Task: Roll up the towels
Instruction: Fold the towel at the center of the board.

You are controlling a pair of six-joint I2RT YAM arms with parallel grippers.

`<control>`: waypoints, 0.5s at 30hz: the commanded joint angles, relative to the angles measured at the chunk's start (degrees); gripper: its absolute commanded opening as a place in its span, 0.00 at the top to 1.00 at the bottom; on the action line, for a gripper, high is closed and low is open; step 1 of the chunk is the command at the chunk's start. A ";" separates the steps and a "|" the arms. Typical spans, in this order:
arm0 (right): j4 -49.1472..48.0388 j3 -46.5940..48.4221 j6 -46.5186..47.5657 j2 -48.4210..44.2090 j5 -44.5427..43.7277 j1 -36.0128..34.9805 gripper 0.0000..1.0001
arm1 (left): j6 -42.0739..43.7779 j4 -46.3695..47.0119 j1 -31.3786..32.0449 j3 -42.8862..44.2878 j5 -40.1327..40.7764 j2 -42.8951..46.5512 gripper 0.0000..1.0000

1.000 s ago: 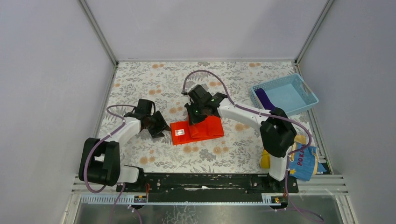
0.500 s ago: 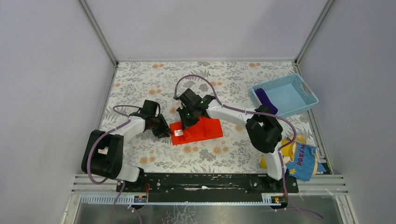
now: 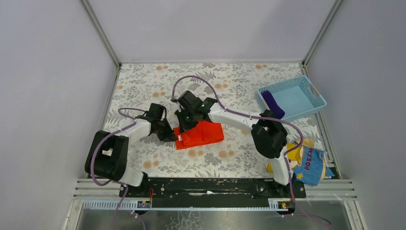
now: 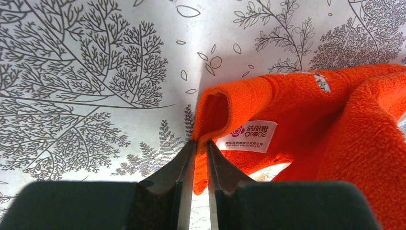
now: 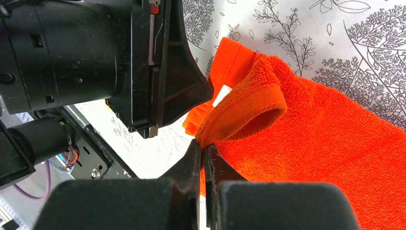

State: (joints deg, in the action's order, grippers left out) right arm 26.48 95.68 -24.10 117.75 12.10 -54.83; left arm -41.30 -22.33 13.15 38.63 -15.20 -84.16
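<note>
The orange-red towel (image 3: pixel 203 134) lies partly folded at the middle of the table, its white label (image 4: pixel 249 135) facing up. My left gripper (image 3: pixel 168 134) is at the towel's left end, and in the left wrist view it (image 4: pixel 201 143) is shut on a folded hem of the towel (image 4: pixel 335 124). Just above it, my right gripper (image 3: pixel 184 125) is shut on another looped edge of the towel (image 5: pixel 325 143), as the right wrist view (image 5: pixel 202 143) shows, with the left gripper's black body (image 5: pixel 95 62) close beside it. The purple towel (image 3: pixel 272 102) lies rolled in the blue basket.
A blue basket (image 3: pixel 313 98) stands at the right rear of the floral table cover. A yellow-and-blue printed cloth (image 3: pixel 310 165) lies at the right front beside the right arm's base. Grey walls close in the left, back and right.
The left gripper has closed on the hem at the towel's left end. The right gripper has drawn its held edge leftward, folding the towel over itself.
</note>
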 commanded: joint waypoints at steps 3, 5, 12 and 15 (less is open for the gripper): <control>-0.27 2.93 0.99 1.61 0.49 -0.63 0.98 | 0.08 0.85 0.74 0.04 2.95 -0.46 0.87; -0.29 2.93 1.02 3.32 0.03 -0.67 0.96 | 0.02 0.71 0.75 0.11 3.16 -0.29 0.86; -1.78 2.10 0.63 4.44 -0.37 -0.63 0.74 | -0.60 -0.09 0.76 -0.15 4.35 0.70 0.82; -3.07 0.07 0.74 0.33 -0.07 -0.63 0.61 | -0.93 -1.60 0.72 0.16 6.15 2.18 0.79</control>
State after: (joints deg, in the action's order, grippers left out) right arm 26.24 96.51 -23.94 123.81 11.66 -54.96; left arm -41.82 -22.55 13.52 38.65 -13.65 -83.72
